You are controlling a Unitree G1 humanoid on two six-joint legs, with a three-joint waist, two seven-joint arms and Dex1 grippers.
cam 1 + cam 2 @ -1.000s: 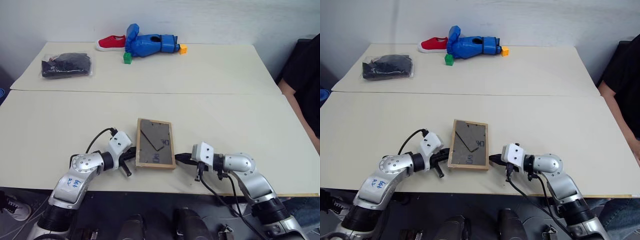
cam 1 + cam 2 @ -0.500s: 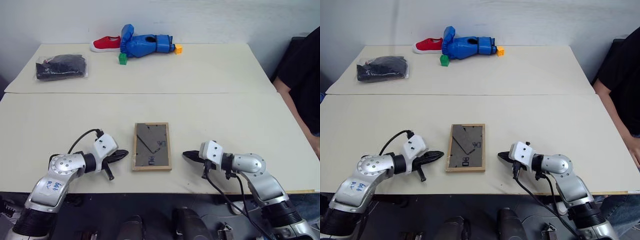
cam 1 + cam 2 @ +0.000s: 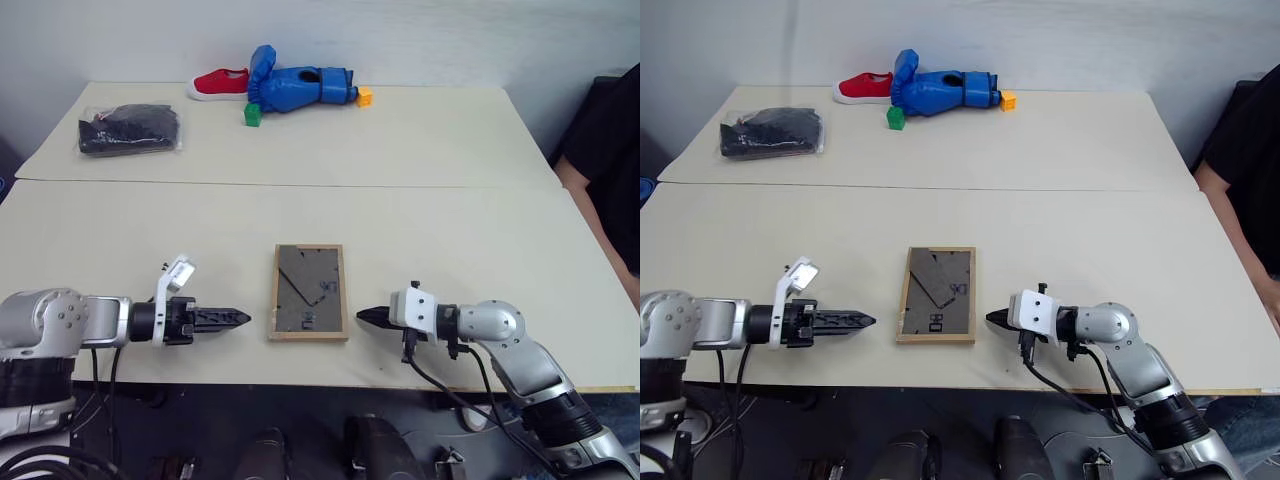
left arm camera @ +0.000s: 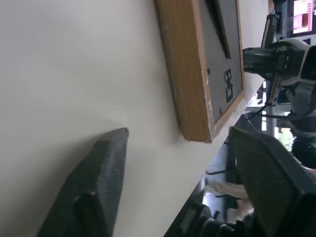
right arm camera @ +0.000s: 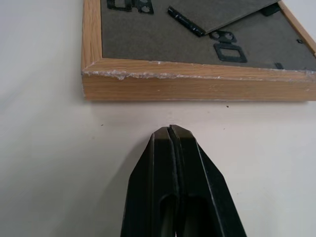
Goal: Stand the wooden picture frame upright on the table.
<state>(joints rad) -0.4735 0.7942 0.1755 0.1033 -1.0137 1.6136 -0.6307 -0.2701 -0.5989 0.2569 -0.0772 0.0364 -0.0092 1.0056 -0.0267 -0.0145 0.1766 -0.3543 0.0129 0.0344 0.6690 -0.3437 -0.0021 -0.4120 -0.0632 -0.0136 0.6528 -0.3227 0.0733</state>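
Lying face-down near the table's front edge, the wooden picture frame waits between both grippers; the left gripper is spread wide, seemingly ready to grasp, while the right gripper is pinched together beside it.

light wood frame with dark grey back, cream table, perhaps black packet

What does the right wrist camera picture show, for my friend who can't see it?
The wooden picture frame lies flat, grey back up, on the cream table. The right end effector, fingers shut together, points at the frame's near edge with a small gap between them.
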